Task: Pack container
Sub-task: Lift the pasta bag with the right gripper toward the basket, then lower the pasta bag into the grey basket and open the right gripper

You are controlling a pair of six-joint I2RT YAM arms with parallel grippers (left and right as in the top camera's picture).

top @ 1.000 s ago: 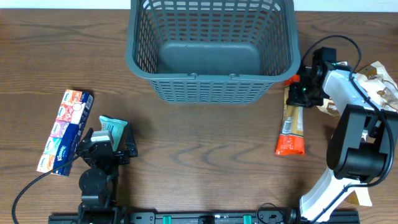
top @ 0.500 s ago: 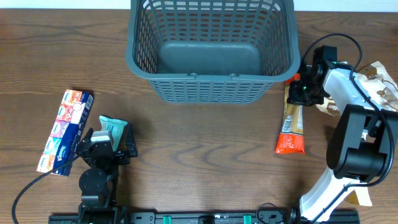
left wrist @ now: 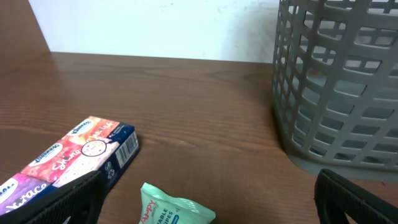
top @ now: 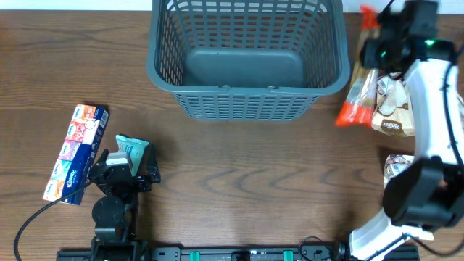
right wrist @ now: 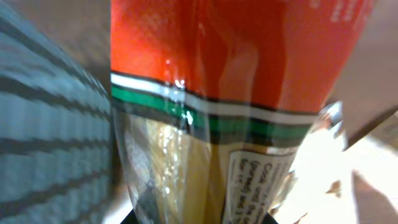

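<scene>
The container [top: 246, 101], a large grey-blue lattice basket, stands at the back middle of the table and holds nothing; its wall shows in the left wrist view [left wrist: 336, 81]. My right gripper [top: 377, 43] is shut on the long orange and clear snack pack [top: 357, 94] and holds it in the air beside the basket's right wall. The pack fills the right wrist view [right wrist: 230, 93]. My left gripper [top: 125, 170] is open near the front left, with a mint-green wipes pack [top: 130, 151] on the table below its raised fingers, also in the left wrist view [left wrist: 177, 208].
A colourful tissue box [top: 76, 152] lies left of the left gripper, also in the left wrist view [left wrist: 68, 158]. White and brown snack bags [top: 395, 109] lie at the right under the right arm. Another pack [top: 397, 165] lies lower right.
My right gripper lifted the orange snack pack off the table and moved it back, up beside the basket's right rim. The left arm has not moved.
</scene>
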